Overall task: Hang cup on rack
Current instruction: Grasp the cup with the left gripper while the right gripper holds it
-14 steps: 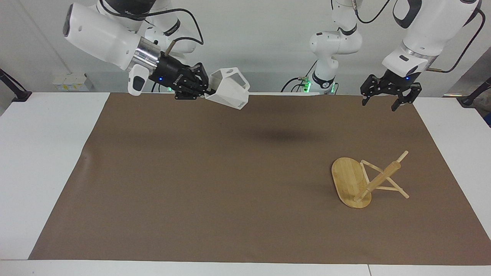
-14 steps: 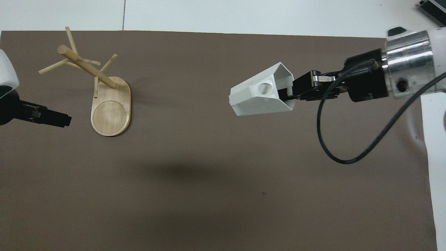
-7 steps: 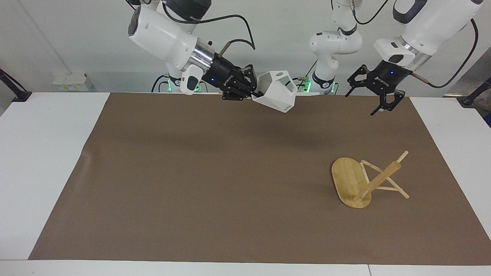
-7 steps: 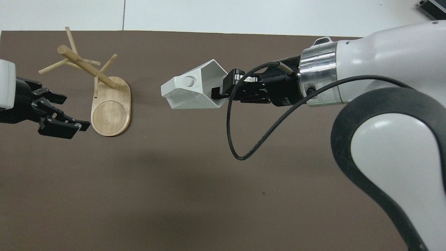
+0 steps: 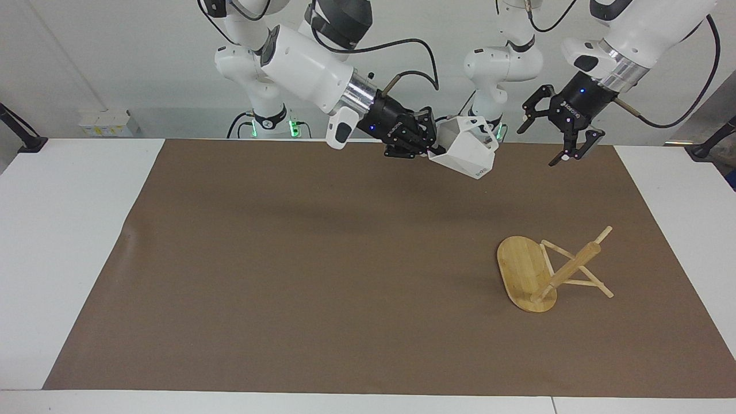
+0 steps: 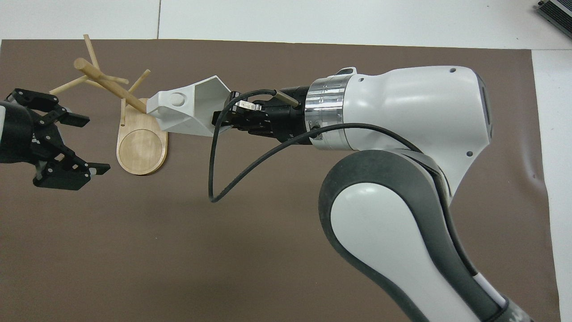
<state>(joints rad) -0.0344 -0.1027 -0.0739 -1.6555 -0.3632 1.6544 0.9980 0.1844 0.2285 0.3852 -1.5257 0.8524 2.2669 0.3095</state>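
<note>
One cup (image 5: pixel 464 147), one rack (image 5: pixel 532 275), perhaps four pegs.

Cup (image 6: pixel 185 112): clamped in my right gripper (image 6: pixel 223 120), over the mat (image 6: pixel 223 250), at rack's (image 6: pixel 142 147) three o'clock.
Left gripper (image 6: pixel 78 145): fingers spread, at rack's nine o'clock.

A small white faceted cup (image 5: pixel 464 148) with a blocky handle pierced by a round hole hangs tipped on its side in the air above the brown mat. A light bamboo rack (image 5: pixel 549 269), with an oval base, thick post and thin crossing pegs, stands on the mat toward the left arm's end of the table.
</note>
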